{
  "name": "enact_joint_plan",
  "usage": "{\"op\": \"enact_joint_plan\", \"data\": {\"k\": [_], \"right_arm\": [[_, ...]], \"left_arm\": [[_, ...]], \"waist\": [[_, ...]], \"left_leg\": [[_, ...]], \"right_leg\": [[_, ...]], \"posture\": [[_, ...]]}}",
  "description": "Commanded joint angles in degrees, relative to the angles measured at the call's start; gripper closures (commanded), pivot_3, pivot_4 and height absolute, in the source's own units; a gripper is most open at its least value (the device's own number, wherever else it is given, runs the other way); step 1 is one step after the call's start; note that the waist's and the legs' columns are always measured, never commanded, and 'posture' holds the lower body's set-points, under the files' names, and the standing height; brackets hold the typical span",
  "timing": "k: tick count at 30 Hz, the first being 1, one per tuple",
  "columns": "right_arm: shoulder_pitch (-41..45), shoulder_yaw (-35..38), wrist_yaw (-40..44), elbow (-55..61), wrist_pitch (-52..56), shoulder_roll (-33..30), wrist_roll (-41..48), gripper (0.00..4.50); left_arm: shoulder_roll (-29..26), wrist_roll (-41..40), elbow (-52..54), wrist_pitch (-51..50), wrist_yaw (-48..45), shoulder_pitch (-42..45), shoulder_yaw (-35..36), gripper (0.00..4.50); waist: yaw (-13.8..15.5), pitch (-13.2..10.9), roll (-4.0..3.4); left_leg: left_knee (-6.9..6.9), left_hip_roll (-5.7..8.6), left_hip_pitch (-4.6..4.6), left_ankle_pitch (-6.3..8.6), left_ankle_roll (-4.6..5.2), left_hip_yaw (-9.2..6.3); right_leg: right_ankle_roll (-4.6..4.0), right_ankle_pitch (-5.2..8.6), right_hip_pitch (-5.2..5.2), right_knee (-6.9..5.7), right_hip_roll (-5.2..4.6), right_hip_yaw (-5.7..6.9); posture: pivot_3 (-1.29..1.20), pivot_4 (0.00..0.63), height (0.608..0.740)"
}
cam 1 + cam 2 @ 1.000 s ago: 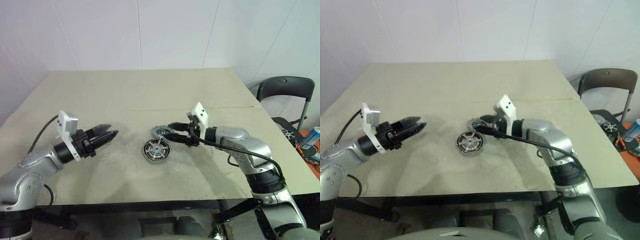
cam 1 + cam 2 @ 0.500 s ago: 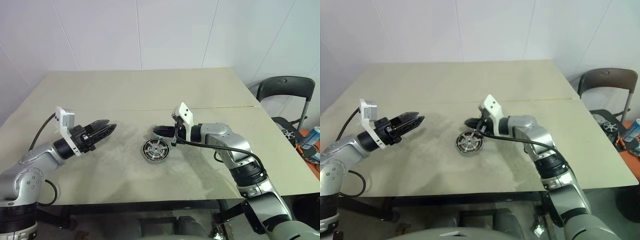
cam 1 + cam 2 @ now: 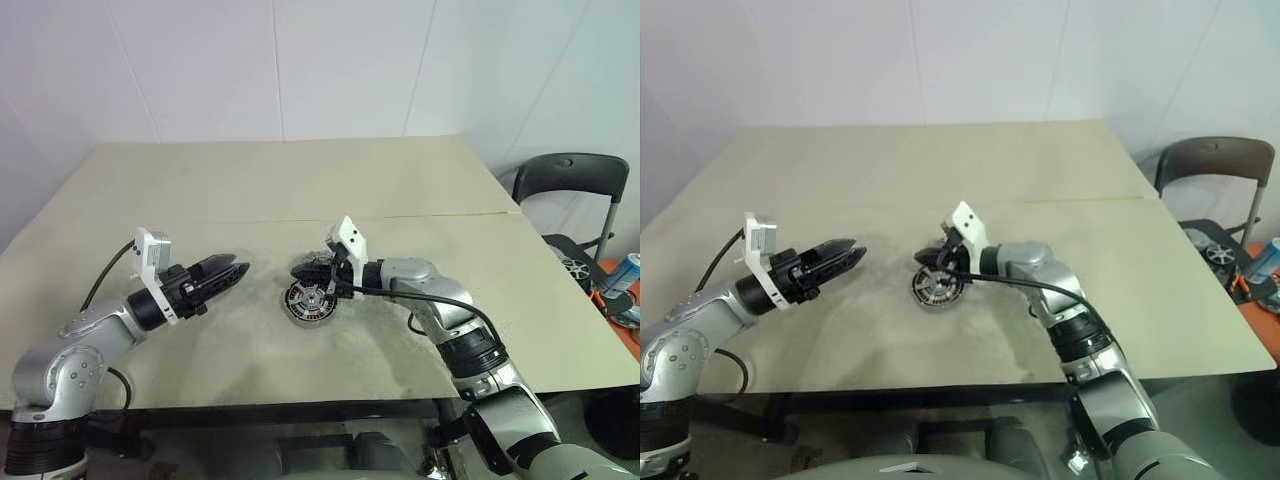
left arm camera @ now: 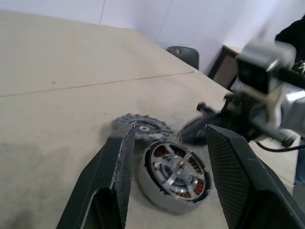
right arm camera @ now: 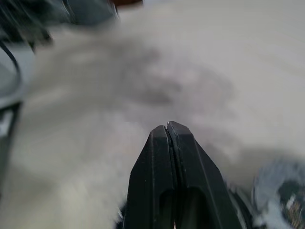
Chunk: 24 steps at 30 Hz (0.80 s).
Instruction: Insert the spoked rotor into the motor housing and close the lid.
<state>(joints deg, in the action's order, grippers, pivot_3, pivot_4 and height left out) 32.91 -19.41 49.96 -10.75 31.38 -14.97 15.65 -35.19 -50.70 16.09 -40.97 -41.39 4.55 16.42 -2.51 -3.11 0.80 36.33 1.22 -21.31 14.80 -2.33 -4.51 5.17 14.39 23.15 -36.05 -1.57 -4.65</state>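
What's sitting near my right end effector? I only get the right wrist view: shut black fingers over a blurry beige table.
Observer: Your right end effector is by the far edge of the round motor housing with copper-coloured windings.
Operator: Where's the rotor?
Observer: The silver-grey metal spoked rotor is in the housing, over the windings; the disc with the notched rim lies flat on the beige table just beyond the housing.
Operator: And the left arm?
Observer: The left end effector is open and empty, above the table, pointing at the housing from the robot's left.
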Motion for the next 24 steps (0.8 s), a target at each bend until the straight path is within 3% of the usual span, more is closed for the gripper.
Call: {"op": "enact_joint_plan", "data": {"k": [1, 6, 9, 15, 20, 24], "right_arm": [[-1.2, -2.2, -0.2, -4.8, -3.8, 1.1, -3.6, 4.47], [-1.5, -0.3, -1.2, -5.8, -5.2, 2.0, -3.9, 4.47], [-0.8, 4.3, -0.3, -1.0, -0.7, 3.1, 1.9, 4.47], [1.4, 12.4, -1.6, 4.0, 8.5, 5.0, 11.2, 4.47], [-0.4, 1.1, -6.4, -4.3, -4.6, 2.5, -5.4, 4.47], [-0.2, 0.7, -13.1, -11.5, -11.1, 5.1, -10.7, 4.47]], "left_arm": [[0.3, 1.9, -1.7, 3.0, -2.8, -0.2, -0.3, 2.03], [0.5, 4.9, -7.1, 6.6, -7.0, 0.2, -0.6, 2.03], [0.8, 6.5, -10.0, 8.6, -9.1, 0.5, -1.1, 2.03], [2.5, 8.9, -13.2, 11.9, -11.4, 0.3, -2.1, 2.03], [3.4, 10.4, -15.3, 13.6, -12.9, 0.5, -2.3, 2.03], [3.6, 11.0, -16.6, 14.3, -13.6, 0.9, -1.9, 2.03]], "waist": [[-0.1, 0.0, -0.01], [-0.3, 0.0, 0.02], [-0.2, 0.0, 0.0], [-0.1, 0.0, -0.02], [-0.2, 0.0, -0.01], [-0.4, 0.0, 0.01]], "left_leg": [[0.0, 0.0, 0.0, 0.0, 0.0, 0.0], [-0.03, -0.04, 0.36, 0.0, 0.0, 0.01], [-0.07, -0.04, 0.86, 0.0, -0.01, 0.01], [-0.12, -0.04, 0.82, 0.0, -0.01, -0.02], [-0.21, -0.05, 0.82, 0.0, -0.02, -0.01], [-0.21, -0.03, 0.8, 0.0, -0.01, 0.05]], "right_leg": [[0.0, 0.0, 0.0, 0.0, 0.0, 0.0], [-0.05, 0.03, -0.27, -0.05, 0.06, -0.02], [0.01, 0.27, -0.71, -0.02, 0.05, -0.02], [0.01, 0.25, -0.68, -0.01, 0.02, -0.03], [0.0, 0.25, -0.61, 0.0, 0.02, 0.0], [-0.02, 0.22, -0.58, -0.01, 0.01, -0.06]], "posture": [[0.0, 0.0, 0.74], [0.0, 0.0, 0.74], [0.0, 0.0, 0.74], [0.0, 0.0, 0.74], [0.0, 0.0, 0.74], [0.0, 0.0, 0.74]]}}
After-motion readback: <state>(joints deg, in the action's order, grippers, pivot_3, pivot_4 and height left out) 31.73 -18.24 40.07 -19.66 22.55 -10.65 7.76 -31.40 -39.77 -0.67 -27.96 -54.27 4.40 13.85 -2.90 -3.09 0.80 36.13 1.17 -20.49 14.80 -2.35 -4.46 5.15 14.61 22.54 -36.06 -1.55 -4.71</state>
